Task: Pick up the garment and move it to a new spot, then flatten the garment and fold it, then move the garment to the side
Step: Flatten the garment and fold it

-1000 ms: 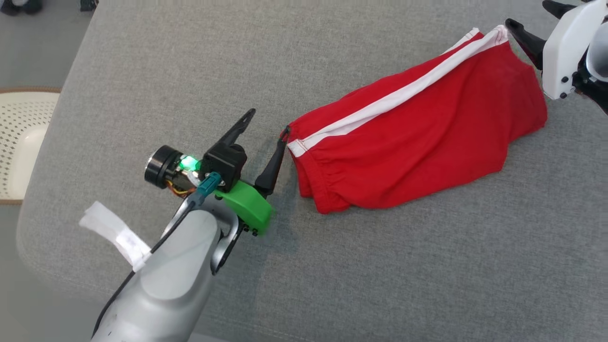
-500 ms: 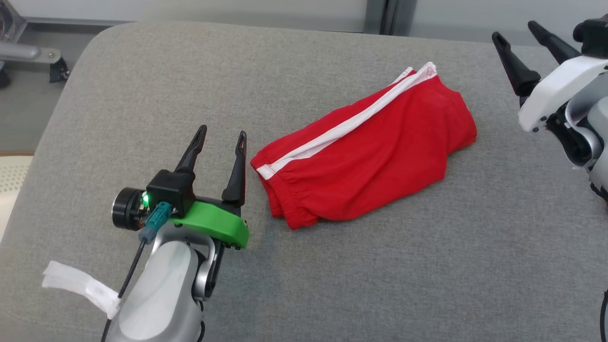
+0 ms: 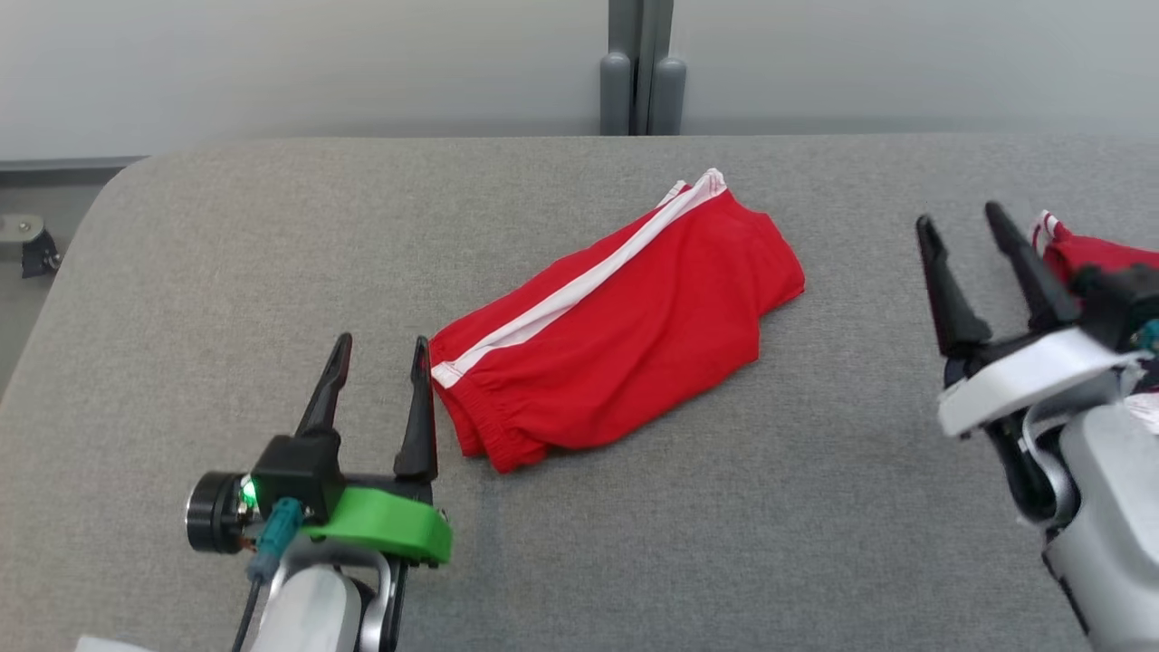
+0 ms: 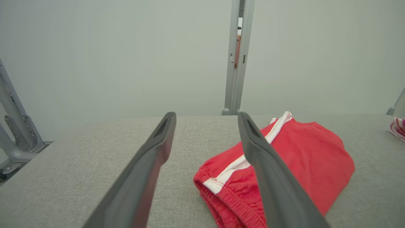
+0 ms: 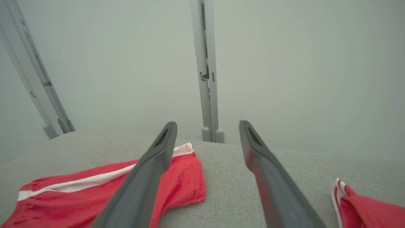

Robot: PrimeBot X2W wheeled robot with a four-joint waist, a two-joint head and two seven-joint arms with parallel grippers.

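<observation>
Red shorts with a white side stripe (image 3: pixel 625 330) lie folded on the grey cushioned surface (image 3: pixel 634 534), running from near left to far right. They show in the left wrist view (image 4: pixel 294 164) and the right wrist view (image 5: pixel 79 193) too. My left gripper (image 3: pixel 380 349) stands open just left of the waistband end, nothing between its fingers. My right gripper (image 3: pixel 960 217) is open and empty, well to the right of the shorts. Each wrist view shows its own gripper, left (image 4: pixel 205 115) and right (image 5: pixel 207 125), spread apart above the surface.
A second red garment with white stripes (image 3: pixel 1087 254) lies at the right edge, behind my right gripper, also seen as red cloth (image 5: pixel 367 209) in the right wrist view. A pale wall with a grey vertical post (image 3: pixel 638 72) runs behind the surface. The surface's rounded corner (image 3: pixel 118 181) drops off at far left.
The head camera has tilted up and turned, shifting the whole picture. My left gripper has drawn back from the waistband, fingers pointing forward; my right gripper has come away from the shorts' far end.
</observation>
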